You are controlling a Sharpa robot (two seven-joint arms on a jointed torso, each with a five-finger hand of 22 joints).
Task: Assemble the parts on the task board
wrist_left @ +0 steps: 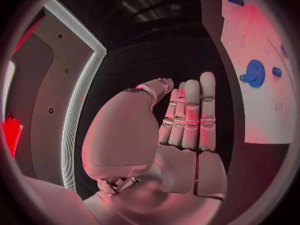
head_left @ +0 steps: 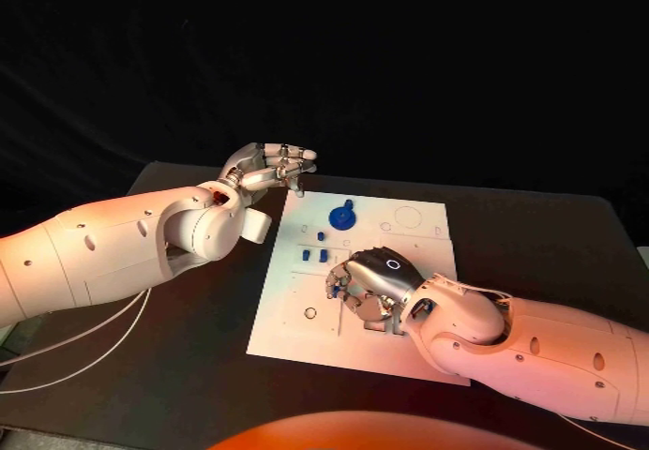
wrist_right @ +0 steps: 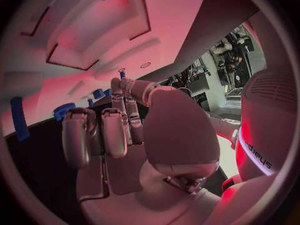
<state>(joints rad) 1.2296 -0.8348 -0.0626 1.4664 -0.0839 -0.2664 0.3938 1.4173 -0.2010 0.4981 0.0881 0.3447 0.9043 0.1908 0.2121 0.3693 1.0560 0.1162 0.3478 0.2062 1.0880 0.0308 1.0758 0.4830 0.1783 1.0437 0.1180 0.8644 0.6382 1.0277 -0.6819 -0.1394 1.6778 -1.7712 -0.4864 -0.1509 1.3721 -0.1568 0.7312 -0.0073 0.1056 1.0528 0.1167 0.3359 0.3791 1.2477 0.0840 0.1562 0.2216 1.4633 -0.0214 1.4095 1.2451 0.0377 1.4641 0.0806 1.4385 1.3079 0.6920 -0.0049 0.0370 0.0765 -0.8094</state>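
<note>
The white task board (head_left: 300,333) lies mid-table. A blue gear (head_left: 342,217) sits near its far edge, also seen as the blue gear (wrist_left: 254,73) and the blue gear (wrist_right: 62,110). Small blue parts (head_left: 315,254) stand in the board's left half. My right hand (head_left: 368,281) is low over the board's middle with its fingers curled down. In the right wrist view its thumb and a finger meet on a small blue peg (wrist_right: 122,74). My left hand (head_left: 271,169) hovers off the board's far left corner; its fingers (wrist_left: 190,115) lie straight and hold nothing.
A long blue bar (wrist_right: 19,118) lies near a board edge, also seen as the blue bar (wrist_left: 235,1). The board (wrist_right: 94,35) has recessed cut-outs. Black table (head_left: 176,375) surrounds the board, and white cables (head_left: 67,352) trail at the left.
</note>
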